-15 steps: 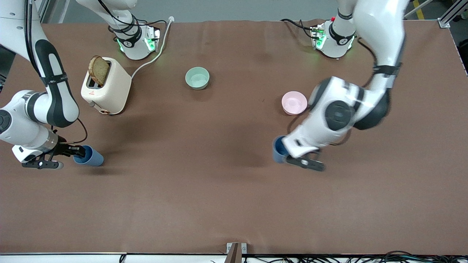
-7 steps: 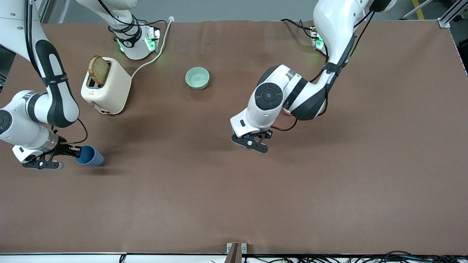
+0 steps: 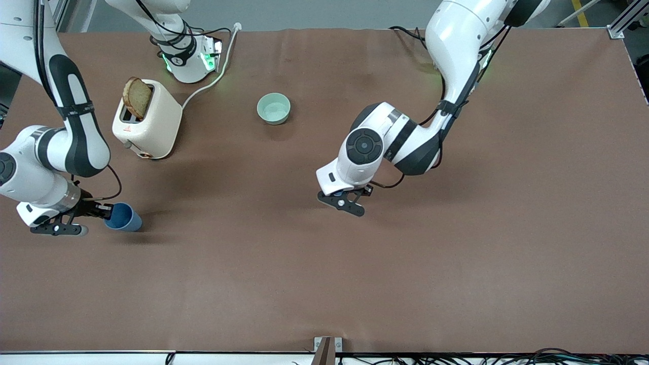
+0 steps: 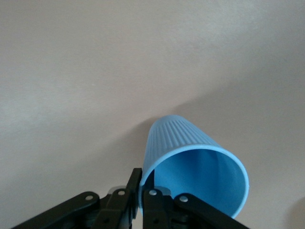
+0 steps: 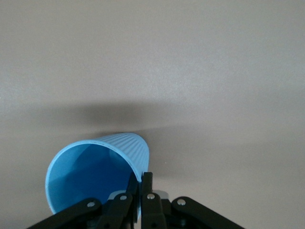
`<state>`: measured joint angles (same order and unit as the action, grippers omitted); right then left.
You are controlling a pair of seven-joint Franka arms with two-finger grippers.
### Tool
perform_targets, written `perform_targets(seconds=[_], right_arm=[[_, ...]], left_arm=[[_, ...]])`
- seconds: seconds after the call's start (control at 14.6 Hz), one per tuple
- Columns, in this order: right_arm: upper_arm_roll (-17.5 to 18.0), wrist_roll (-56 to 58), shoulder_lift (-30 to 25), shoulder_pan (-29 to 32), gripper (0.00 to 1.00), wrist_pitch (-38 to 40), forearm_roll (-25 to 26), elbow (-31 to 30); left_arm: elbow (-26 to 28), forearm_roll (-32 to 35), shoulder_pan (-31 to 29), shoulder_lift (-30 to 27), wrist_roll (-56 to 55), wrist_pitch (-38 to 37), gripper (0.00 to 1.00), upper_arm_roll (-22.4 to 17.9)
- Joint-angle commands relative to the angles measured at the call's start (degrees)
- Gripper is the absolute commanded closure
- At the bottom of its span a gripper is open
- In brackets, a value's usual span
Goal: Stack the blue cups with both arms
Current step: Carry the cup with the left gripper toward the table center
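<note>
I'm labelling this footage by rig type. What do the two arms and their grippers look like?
Both arms are glossy white with rounded jointed segments, black joint bands and black cables clipped along them. The left arm has a round dark-grey cap on one joint. Green lights glow at the right arm base. The left gripper and right gripper are black, with thin linkage fingers pinned by silver rivets.

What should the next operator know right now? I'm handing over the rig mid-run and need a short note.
Left gripper: shut on one blue cup's rim, held over the bare middle of the table.
Right gripper: shut on the other blue cup's rim, toward the right arm's end of the table.
Done: both cups gripped.
Left: bring the cups together, nest one in the other, release.
</note>
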<state>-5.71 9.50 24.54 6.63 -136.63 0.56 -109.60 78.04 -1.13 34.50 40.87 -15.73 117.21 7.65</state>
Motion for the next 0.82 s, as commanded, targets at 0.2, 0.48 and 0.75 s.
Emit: perform_targets(seconds=[0.2, 0.48, 0.75], right_arm=[[0.5, -1.4, -6.1, -0.6, 1.0, 12.0, 0.5, 5.5], [0.5, -2.4, -12.9, -2.1, 1.0, 23.8, 0.2, 9.1], [0.6, -4.1, -20.1, -3.8, 1.0, 33.2, 0.1, 9.1]], left_arm=[[-2.1, 1.0, 4.7, 2.8, 0.3, 4.4, 0.99, -1.0], [-2.0, 0.9, 5.2, 4.3, 0.3, 4.6, 0.98, -0.6], [-2.0, 0.9, 5.9, 4.5, -0.2, 4.6, 0.67, -0.7]])
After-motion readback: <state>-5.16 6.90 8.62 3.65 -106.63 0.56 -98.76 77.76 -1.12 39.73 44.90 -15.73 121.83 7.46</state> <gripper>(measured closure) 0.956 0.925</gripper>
